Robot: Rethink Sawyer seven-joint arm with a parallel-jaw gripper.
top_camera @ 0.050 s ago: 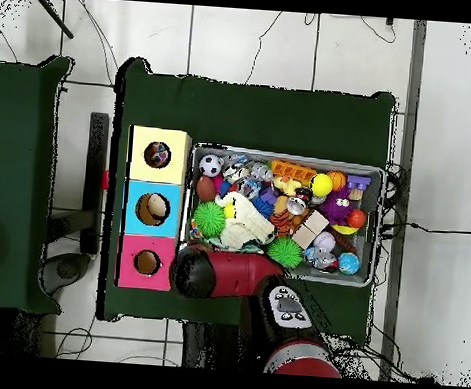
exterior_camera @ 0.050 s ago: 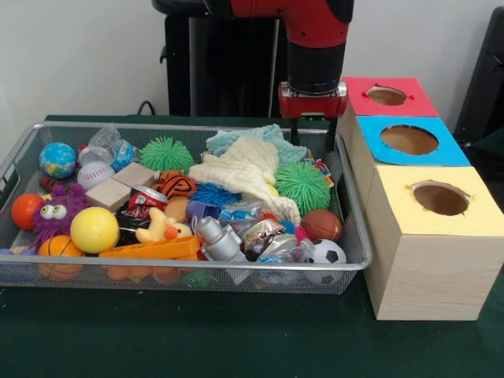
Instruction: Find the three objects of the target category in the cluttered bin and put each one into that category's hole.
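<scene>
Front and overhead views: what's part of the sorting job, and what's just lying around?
Job: gripper, open; bin; red box, blue box and yellow box, each with a hole; the bin's toys, e.g. yellow ball (target category not shown).
Lying about: floor cable; second green table.

My arm (exterior_camera @ 0.050 s ago: 316, 35) comes down from above, red at the upper link, black at the wrist, with a red block just above my gripper (exterior_camera @ 0.050 s ago: 313, 135). My two dark fingers (exterior_camera @ 0.050 s ago: 294, 132) hang straight down with a clear gap between them. From overhead, my arm (top_camera @ 0.050 s ago: 224, 273) lies level, reaching out sideways from my base.
</scene>
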